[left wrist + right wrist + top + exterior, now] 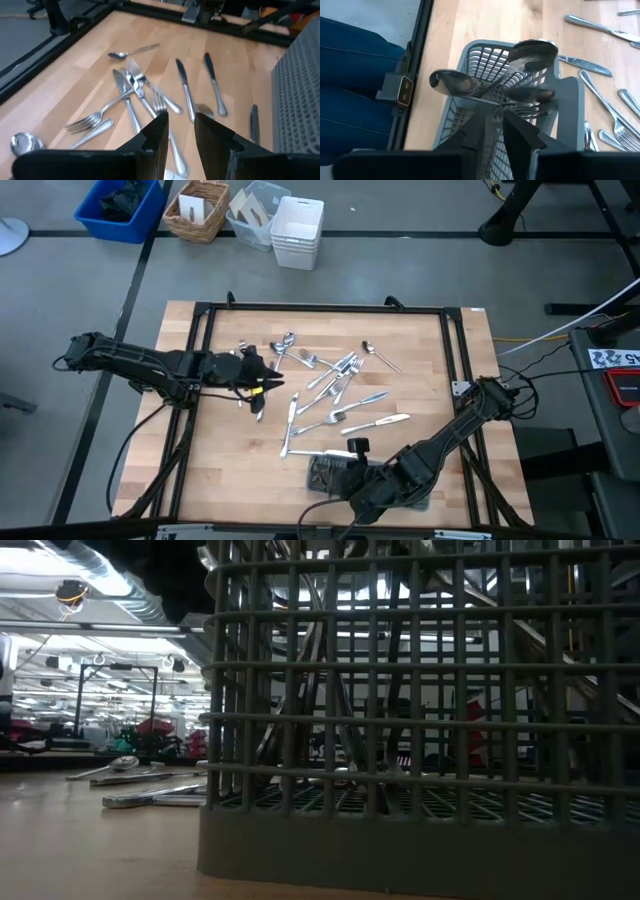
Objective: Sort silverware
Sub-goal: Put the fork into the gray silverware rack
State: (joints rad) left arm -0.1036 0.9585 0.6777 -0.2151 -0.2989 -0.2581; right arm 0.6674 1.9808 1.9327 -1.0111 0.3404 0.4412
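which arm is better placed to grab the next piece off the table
Left. The left gripper hovers at the edge of the loose silverware, fingers slightly apart. The right gripper is over the grey basket.

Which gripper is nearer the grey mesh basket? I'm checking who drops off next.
Right. The right gripper hangs directly over the grey mesh basket, above spoons standing in it; the left gripper is across the table by the loose silverware.
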